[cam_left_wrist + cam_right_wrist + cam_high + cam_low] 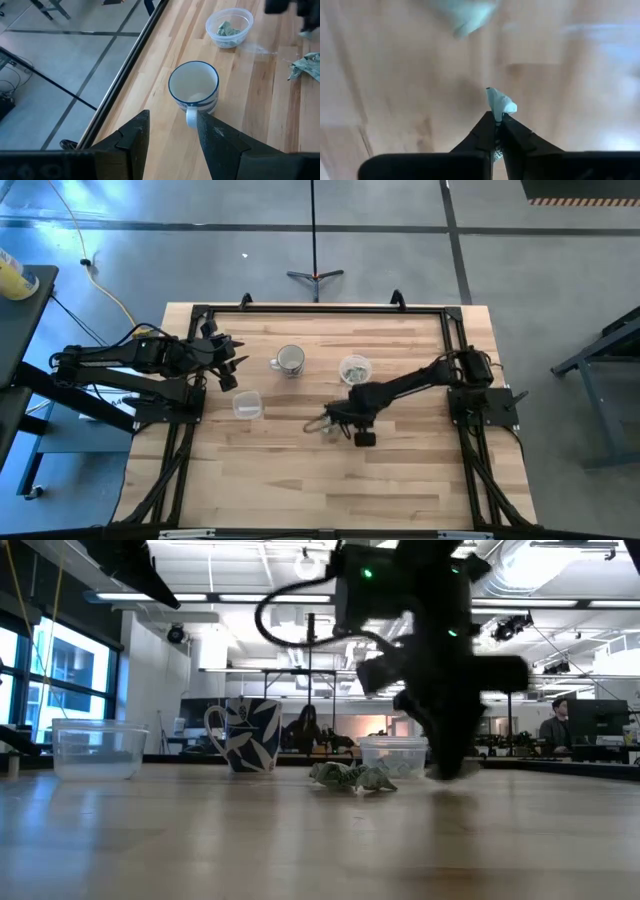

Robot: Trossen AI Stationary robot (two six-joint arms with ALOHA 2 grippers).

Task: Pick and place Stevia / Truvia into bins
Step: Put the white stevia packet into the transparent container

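Observation:
Several pale green and white Stevia packets (pixel 350 777) lie in a loose pile on the table (pixel 320 425), in front of the round clear cup (pixel 355 368), which holds more packets (pixel 229 27). My right gripper (pixel 498 120) is low over the table beside the pile (pixel 340 422), shut on one packet. My left gripper (pixel 170 125) hovers open near the table's far left (pixel 232 362), pointing at the blue-rimmed mug (pixel 194 85). My right gripper pinches one pale packet (pixel 501 104) between its two fingertips. One end of the packet sticks out past the tips. The fingers (pixel 450 765) point down close to the tabletop. Whether the packet is clear of the wood cannot be told.
A white mug with a blue pattern and a handle (pixel 290 360) stands left of the cup. A squarish clear tub (pixel 247 405) sits nearer the left arm. A black frame (pixel 320 308) runs along the far and side edges. People sit in the room behind (pixel 557 725).

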